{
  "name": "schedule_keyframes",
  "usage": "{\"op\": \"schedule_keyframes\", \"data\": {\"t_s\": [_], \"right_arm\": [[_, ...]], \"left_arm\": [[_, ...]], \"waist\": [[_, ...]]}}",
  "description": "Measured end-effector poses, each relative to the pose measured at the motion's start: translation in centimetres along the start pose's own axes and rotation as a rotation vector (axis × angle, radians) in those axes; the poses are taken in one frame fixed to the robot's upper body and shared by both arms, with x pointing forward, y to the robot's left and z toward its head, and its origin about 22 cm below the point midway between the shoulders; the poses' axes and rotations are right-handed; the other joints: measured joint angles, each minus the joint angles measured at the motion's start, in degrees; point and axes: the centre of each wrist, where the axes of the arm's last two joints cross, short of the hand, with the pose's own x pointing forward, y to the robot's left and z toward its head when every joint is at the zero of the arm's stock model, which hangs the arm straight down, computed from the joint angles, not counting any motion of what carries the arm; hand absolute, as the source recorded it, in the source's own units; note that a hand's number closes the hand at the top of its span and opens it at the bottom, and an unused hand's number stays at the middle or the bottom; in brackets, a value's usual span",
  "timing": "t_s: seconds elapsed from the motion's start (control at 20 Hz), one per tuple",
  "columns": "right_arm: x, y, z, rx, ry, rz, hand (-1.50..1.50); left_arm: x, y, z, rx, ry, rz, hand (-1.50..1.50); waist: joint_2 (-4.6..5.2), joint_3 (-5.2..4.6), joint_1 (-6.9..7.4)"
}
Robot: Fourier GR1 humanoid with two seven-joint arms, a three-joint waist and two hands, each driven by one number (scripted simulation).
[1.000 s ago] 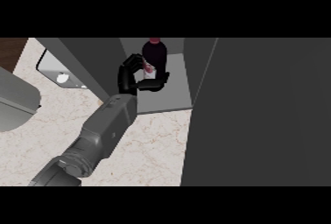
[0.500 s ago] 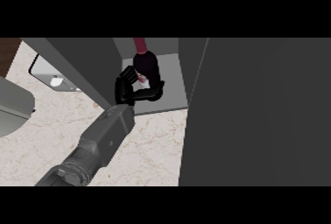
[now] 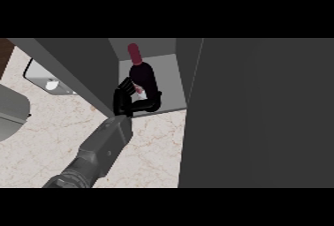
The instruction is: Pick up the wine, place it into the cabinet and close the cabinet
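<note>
The wine bottle (image 3: 142, 76) is dark with a red-capped neck pointing up the view. It stands inside the open cabinet (image 3: 171, 84), on its light grey floor near the front edge. My left hand (image 3: 125, 102) reaches in from the lower left and is shut on the bottle's lower body, fingers on the left and thumb curling under at the right. The bottle's base is hidden by the hand. The cabinet door (image 3: 261, 110) stands open as a large dark panel filling the right side. My right hand does not show.
The marbled counter (image 3: 46, 137) spreads below and left of the cabinet. A grey rounded object (image 3: 9, 112) sits at the left edge, and a light tray-like thing with a white piece (image 3: 52, 84) lies behind it. The cabinet's dark left wall (image 3: 85, 70) flanks my hand.
My left hand and the bottle have moved toward the cabinet's front edge and sit lower in the view. The bottle's red neck now shows in full.
</note>
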Motion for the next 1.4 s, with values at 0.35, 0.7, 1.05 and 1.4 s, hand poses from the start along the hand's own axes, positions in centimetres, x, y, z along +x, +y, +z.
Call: {"op": "schedule_keyframes", "data": {"t_s": [0.35, 0.7, 1.05, 1.4], "right_arm": [[-0.2, 0.4, 0.1, 0.025, 0.004, -0.011, -1.5], [-0.3, 0.0, -0.1, 0.017, 0.0, -0.02, -1.5], [-0.5, -0.1, 0.0, 0.016, 0.004, -0.029, -1.5], [-0.5, -0.5, 0.1, 0.003, -0.005, -0.017, -1.5]], "left_arm": [[-0.3, 0.1, 0.2, 0.017, -0.006, -0.026, 1.5], [1.1, -1.1, -0.7, 0.027, -0.029, -0.033, 1.5], [2.9, -2.6, -1.7, 0.036, -0.057, -0.026, 1.5], [5.4, -4.6, -2.9, 0.048, -0.07, -0.043, 1.5]], "waist": [[-0.01, -0.07, -0.93], [0.13, -0.03, -0.97], [0.23, 0.01, -0.97], [0.43, 0.09, -0.71]]}}
